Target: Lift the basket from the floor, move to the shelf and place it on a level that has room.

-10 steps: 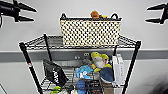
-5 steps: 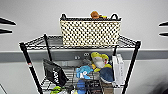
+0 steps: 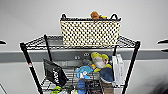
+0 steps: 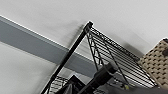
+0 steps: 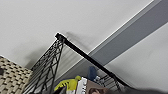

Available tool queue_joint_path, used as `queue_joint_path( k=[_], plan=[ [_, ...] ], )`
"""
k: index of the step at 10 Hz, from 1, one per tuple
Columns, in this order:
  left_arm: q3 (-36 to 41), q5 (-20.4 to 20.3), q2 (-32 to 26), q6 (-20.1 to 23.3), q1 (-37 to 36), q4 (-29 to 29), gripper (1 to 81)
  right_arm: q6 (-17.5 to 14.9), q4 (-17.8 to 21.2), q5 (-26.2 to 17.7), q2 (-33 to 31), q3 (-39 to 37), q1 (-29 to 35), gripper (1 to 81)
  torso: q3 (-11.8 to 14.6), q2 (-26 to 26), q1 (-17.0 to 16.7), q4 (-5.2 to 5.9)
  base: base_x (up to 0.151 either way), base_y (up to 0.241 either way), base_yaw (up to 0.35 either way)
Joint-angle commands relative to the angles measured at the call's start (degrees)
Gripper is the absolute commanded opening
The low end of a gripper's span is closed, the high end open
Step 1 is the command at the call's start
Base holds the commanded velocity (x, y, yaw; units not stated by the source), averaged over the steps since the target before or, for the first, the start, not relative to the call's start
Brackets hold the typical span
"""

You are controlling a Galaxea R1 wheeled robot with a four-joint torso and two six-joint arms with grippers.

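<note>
The basket (image 3: pixel 90 32) sits upright on the top level (image 3: pixel 37 43) of the shelf (image 3: pixel 131 67), right in the middle, with bare wire on both sides. Something small and orange-brown (image 3: pixel 94 15) pokes up over its dark rim. The left gripper (image 3: pixel 2 42) is a dark tip at the left edge of the head view, well apart from the basket. The right gripper (image 3: pixel 163 45) is a dark tip at the right edge, also well apart. Nothing is held in them, and the right one stands wide open, but it is too hard to tell how wide the left one stands. On the tier below lie soft toys, a blue one (image 3: pixel 83 72) and a yellow one (image 3: pixel 99 60), a black bag (image 3: pixel 53 73) and white boxes (image 3: pixel 118 70). Behind the shelf is a white wall with a grey stripe (image 3: pixel 15 56)
</note>
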Motion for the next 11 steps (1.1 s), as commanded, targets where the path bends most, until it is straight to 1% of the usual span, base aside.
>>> queue_joint_path(
  k=[1, 3, 5, 7, 8, 9, 10, 11],
  plan=[
    [1.46, -0.41, -1.27, 1.5, 0.53, 2.55, 81.1, -0.42, -3.47, -0.34, 0.07, 0.7, -5.25, 81.1, 0.0, 0.0, 0.0, 0.0, 0.0, 0.0, 0.0],
    [1.55, -0.85, -1.36, 2.46, 7.38, 2.9, 81.1, -0.51, -4.61, 0.45, 0.6, -0.01, -12.45, 81.1, 0.0, 0.0, -0.02, 0.0, 0.0, 0.0, 0.0],
    [1.02, -7.71, -0.22, 3.43, 15.55, 3.08, 81.1, -1.57, -5.14, 1.06, 2.0, -1.59, -18.78, 81.1, 0.02, -0.02, -0.04, 0.0, 0.0, 0.0, 0.0],
    [-0.03, -11.84, 1.81, 3.61, 24.35, 2.82, 81.1, -2.44, -5.32, 1.33, 4.29, -4.22, -24.67, 81.1, 0.02, -0.02, -0.04, 0.0, 0.0, 0.0, 0.0],
    [-0.03, -15.66, 2.84, 3.69, 29.52, 2.82, 81.1, -3.66, -5.32, 1.5, 5.59, -5.71, -28.27, 81.1, 0.02, -0.02, -0.04, 0.0, 0.0, 0.0, 0.0],
    [-0.03, -18.94, 4.95, 4.48, 36.09, 2.9, 81.1, -5.34, -5.23, 3.86, 7.27, -7.03, -32.56, 81.1, 0.02, -0.02, -0.04, 0.0, 0.0, 0.0, 0.0],
    [-0.12, -21.6, 6.55, 4.92, 42.01, 2.82, 81.1, -5.61, -5.23, 5.64, 8.42, -7.83, -36.27, 81.1, 0.02, -0.02, -0.04, 0.0, 0.0, 0.0, 0.0],
    [-0.55, -26.57, 8.56, 5.01, 47.02, 2.9, 81.1, -6.48, -5.31, 6.94, 10.51, -9.23, -39.61, 81.1, 0.02, -0.02, -0.04, 0.0, 0.0, 0.0, 0.0]
  ],
)
